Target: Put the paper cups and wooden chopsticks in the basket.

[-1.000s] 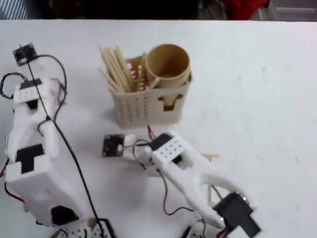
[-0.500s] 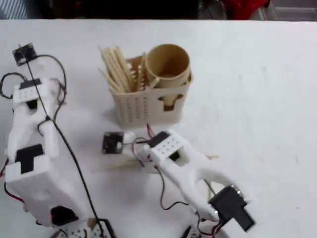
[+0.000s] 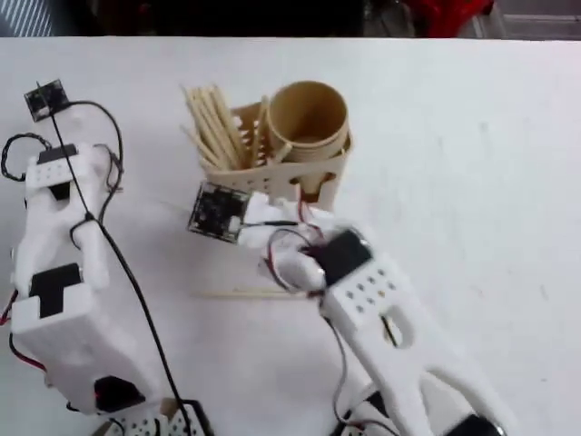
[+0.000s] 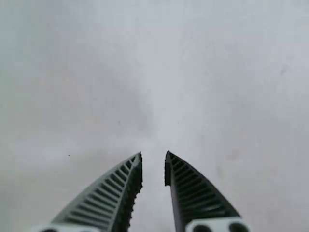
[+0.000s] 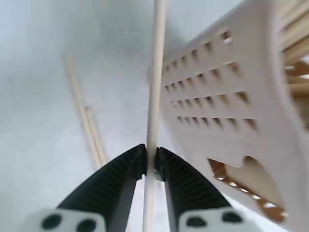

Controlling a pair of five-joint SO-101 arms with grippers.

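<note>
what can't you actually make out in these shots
- High view: the right arm covers the basket's lower front.
- High view: how many paper cups are stacked; the basket wall hides them.
- Right wrist view: the chopstick in the right gripper runs off the edge.
- Right wrist view: that gripper hides the loose chopsticks' near ends.

— What lies under everything?
— A flat white tabletop (image 3: 490, 200), matte, with a few faint specks.
— And past its far edge?
— A dark strip of room (image 3: 227, 16). In the high view's upper right sits a shiny red object (image 3: 449, 13), with a grey shape (image 3: 536, 22) just beside it. Pale blue-white slats (image 3: 22, 16) fill the upper left corner.
</note>
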